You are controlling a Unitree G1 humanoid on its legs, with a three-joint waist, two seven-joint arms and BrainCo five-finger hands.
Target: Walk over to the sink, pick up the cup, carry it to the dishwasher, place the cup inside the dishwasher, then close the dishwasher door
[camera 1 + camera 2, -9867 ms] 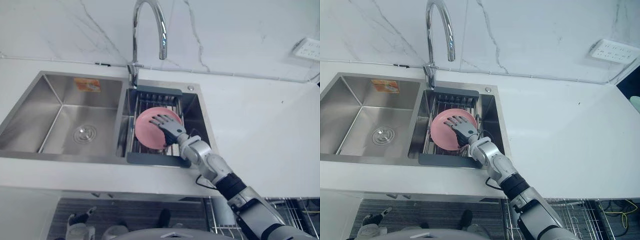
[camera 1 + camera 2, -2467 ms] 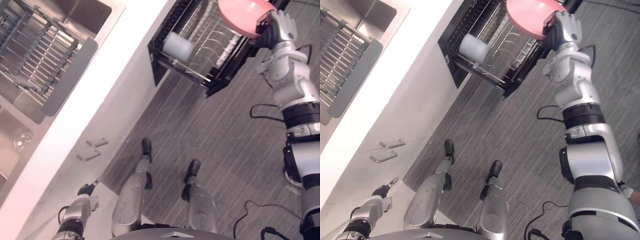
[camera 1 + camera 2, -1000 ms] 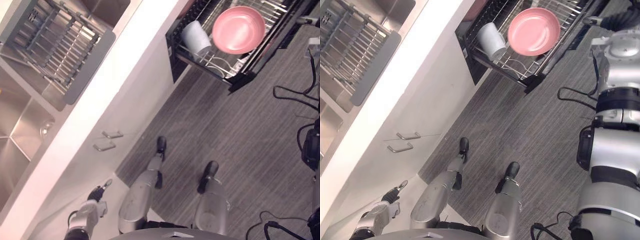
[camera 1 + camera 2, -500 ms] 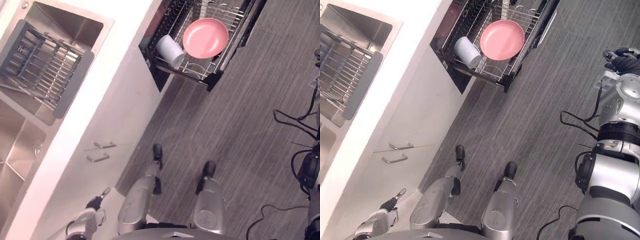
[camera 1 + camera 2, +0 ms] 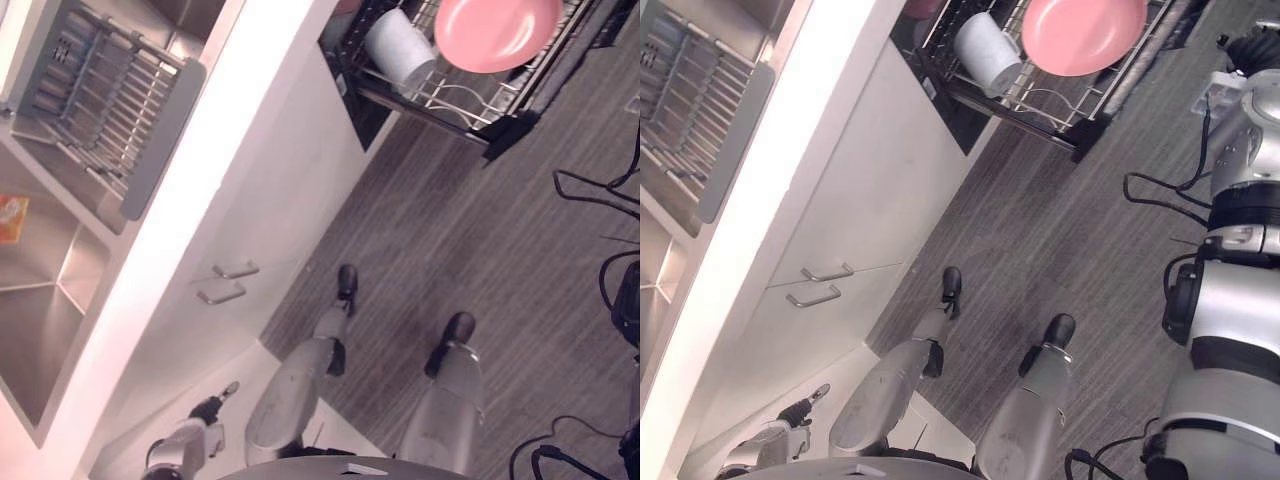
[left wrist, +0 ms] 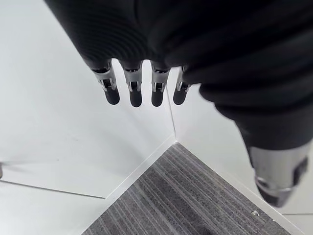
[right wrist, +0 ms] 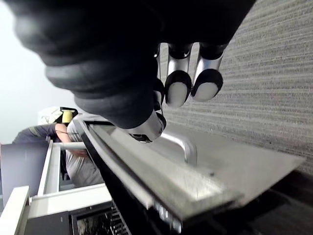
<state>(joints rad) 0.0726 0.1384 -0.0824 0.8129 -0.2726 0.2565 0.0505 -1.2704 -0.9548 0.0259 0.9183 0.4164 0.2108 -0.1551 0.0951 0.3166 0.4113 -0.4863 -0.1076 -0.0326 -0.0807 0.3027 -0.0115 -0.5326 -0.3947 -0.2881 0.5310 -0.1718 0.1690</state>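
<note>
Right hand (image 7: 178, 85) withdrawn from dishwasher rack (image 5: 455, 122), fingers closed, 1 pink plate (image 5: 497, 30), 1 white cup (image 5: 400, 48) inside, left hand (image 6: 134, 88) fingers straight

My dishwasher rack (image 5: 450, 105) is pulled out, up at 1 o'clock. A pink plate (image 5: 497, 30) lies in it. A white cup (image 5: 400, 48) lies on its side just beside the plate, at its 9 o'clock. The white counter (image 5: 200, 190) at 10 o'clock holds a steel sink (image 5: 40, 280) with a grey drying rack (image 5: 110, 100) set in it.

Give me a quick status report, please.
Left hand open, idle. Right hand closed, by the door handle. Pink dish in rack beside cup. Door not yet shut.
</note>
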